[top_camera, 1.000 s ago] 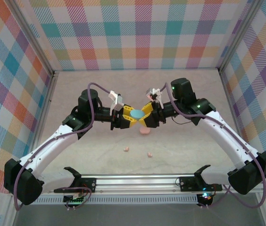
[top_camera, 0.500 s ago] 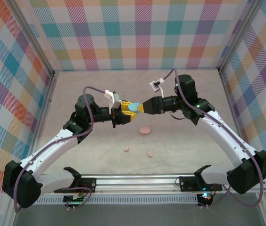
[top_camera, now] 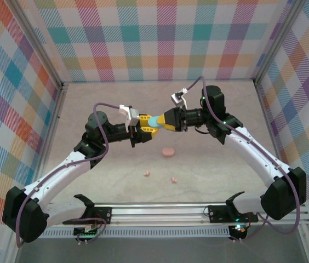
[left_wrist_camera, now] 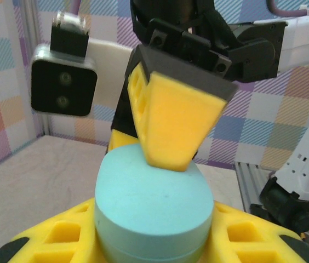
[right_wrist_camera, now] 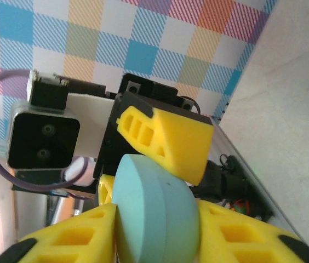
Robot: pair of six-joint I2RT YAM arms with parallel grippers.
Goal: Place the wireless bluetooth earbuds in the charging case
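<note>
Clamped from both sides on the blue charging case (top_camera: 153, 119), up in mid-air: left hand (top_camera: 147, 126) and right hand (top_camera: 161, 121). Lying below on the table (top_camera: 209, 175): pink case (top_camera: 168, 151) and, nearer the bases, two pale pink earbuds (top_camera: 147, 173), apart.

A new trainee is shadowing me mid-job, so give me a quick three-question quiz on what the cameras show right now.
1. True or false: the pink case lies on the table.
2. What do the left gripper and right gripper both clamp? A) the blue case B) a pink earbud C) nothing
3. How many pink earbuds lie loose on the table?
Key: 1 true; 2 A; 3 two.
</note>
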